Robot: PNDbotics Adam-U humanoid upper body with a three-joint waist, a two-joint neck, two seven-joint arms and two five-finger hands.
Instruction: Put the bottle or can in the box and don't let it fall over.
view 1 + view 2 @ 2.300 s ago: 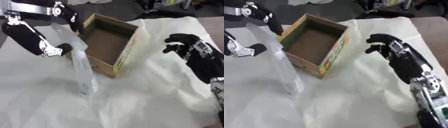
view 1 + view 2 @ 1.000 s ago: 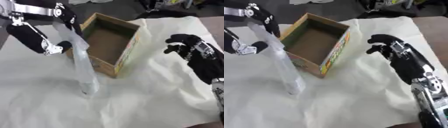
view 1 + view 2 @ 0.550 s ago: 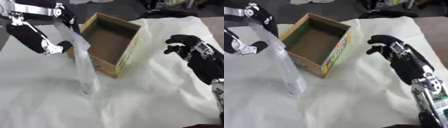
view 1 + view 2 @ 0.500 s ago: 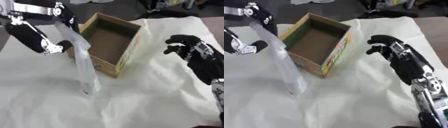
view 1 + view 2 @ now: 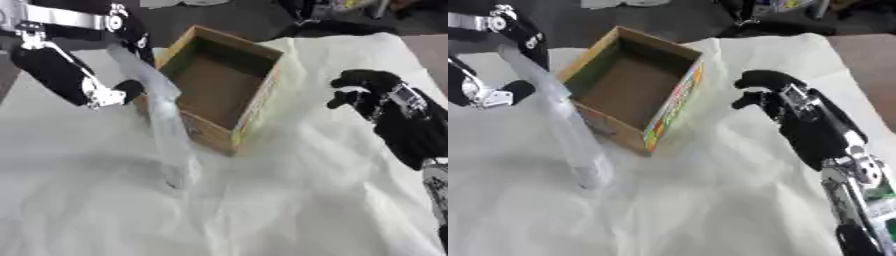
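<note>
Left eye view: the left hand [image 5: 83,75] comes in from the far left and has its fingers and thumb curled round the upper part of a clear plastic bottle [image 5: 162,117]. The bottle leans, its top toward the far left under the hand and its lower end nearer and to the right, down on the white cloth [image 5: 289,200] just beside the near left corner of the box [image 5: 229,85]. The bottle is outside the box, a little way in front of its near left wall, with cloth between. The box is open-topped brown cardboard, empty inside, with a coloured print along its right outer side. The right hand [image 5: 372,97] hangs over the cloth to the right of the box, well apart from it, fingers loosely bent with nothing in them.

Right eye view: the same bottle [image 5: 562,120] shows as a pale streak slanting from the left hand [image 5: 496,75] down to the cloth [image 5: 710,200], left of the box [image 5: 636,82]. The right hand [image 5: 776,97] again holds nothing, its fingers relaxed and pointing toward the box; its mostly silver forearm runs down to the near right edge.
</note>
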